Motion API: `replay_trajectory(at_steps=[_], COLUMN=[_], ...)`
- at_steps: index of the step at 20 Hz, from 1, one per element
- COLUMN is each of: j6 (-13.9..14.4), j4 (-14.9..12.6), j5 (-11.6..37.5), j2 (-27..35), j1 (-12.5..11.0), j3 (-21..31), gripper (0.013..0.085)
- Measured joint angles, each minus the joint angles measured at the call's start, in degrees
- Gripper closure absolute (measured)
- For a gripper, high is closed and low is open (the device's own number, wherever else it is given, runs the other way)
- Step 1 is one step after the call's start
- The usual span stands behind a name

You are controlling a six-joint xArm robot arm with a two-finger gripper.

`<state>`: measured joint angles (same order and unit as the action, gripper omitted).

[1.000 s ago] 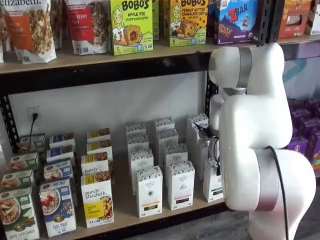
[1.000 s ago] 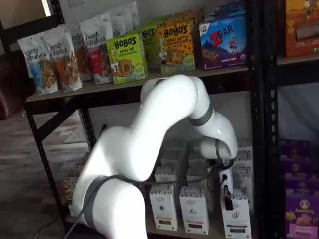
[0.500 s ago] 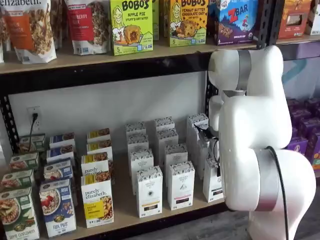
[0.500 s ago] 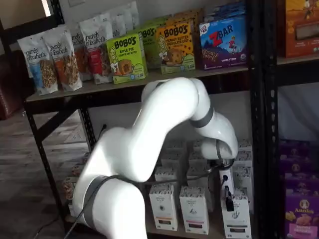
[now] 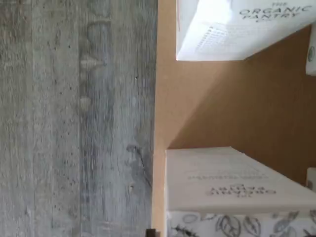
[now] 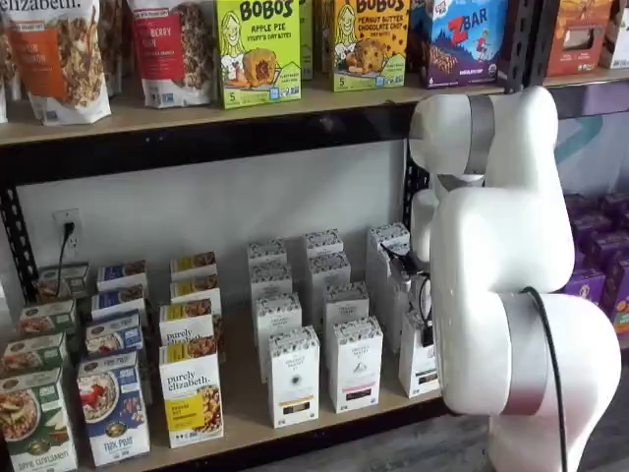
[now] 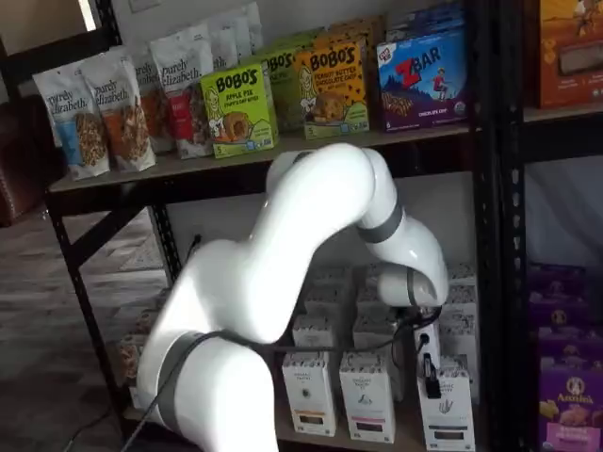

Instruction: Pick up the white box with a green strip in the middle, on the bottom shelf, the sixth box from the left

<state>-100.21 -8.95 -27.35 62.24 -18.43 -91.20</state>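
Note:
The white box [image 6: 417,359] stands at the front right of the bottom shelf [image 6: 246,393], half hidden by my arm. It also shows in a shelf view [image 7: 447,407], with a speckled band round its top. My gripper [image 7: 431,375] hangs right at the box's top front; only one black finger [image 7: 431,369] shows, side-on, so I cannot tell whether it grips. In a shelf view the gripper [image 6: 424,317] is mostly hidden behind the arm. The wrist view shows the tan shelf board [image 5: 207,108] and two white cartons [image 5: 232,182]; I cannot tell which is which.
Two similar white cartons [image 6: 355,362] [image 6: 293,375] stand left of it, with more rows behind. Granola and cereal boxes [image 6: 191,391] fill the left. A black rack post [image 7: 490,235] rises close on the right. Grey wood floor [image 5: 74,118] lies before the shelf edge.
The arm has shifted only slightly near the white box. The gripper stays at the box's top, and no box has visibly moved.

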Motion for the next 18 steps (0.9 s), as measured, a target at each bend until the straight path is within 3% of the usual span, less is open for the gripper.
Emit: replay_trajectory(at_steps=[2, 6, 8, 9, 18], j6=[-0.21, -1.01, -1.17, -1.17, 3.96], j4=[0.33, 1.29, 1.44, 1.41, -4.58], j5=[0.14, 0.76, 0.99, 1.12, 4.29], j2=[-0.18, -0.66, -0.99, -1.15, -5.03], j1=[0.07, 0.11, 0.07, 0.03, -0.39], j3=[0.32, 1.12, 1.60, 1.83, 8.21], gripper=[0.0330, 0.0410, 0.0490, 0.0490, 0.0490])
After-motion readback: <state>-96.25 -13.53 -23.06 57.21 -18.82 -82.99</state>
